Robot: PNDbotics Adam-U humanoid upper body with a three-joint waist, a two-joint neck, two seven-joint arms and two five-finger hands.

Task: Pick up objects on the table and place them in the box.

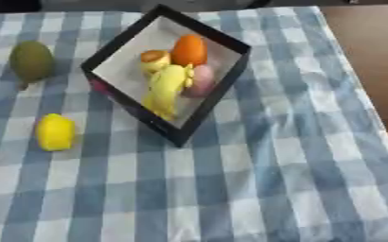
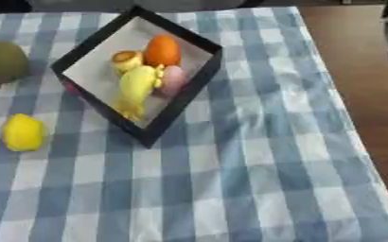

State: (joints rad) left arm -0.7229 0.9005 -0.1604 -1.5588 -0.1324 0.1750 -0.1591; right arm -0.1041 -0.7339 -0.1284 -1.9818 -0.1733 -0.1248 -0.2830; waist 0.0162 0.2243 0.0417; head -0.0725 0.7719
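Left eye view: my counter (image 1: 296, 189), under a blue and white checked cloth, carries a black-rimmed box (image 1: 222, 92) set cornerwise at far centre. Inside it lie an orange (image 1: 189, 49), a yellow toy animal (image 1: 166, 90), a pink rounded thing (image 1: 202, 79) and a small yellow-brown piece (image 1: 154, 57), all touching. Left of the box, apart from it, a lemon (image 1: 55, 132) rests on the cloth; farther back a green fruit (image 1: 31, 60). Right eye view shows something dark at the far right edge, likely part of a robot hand, but I cannot tell either hand's state.
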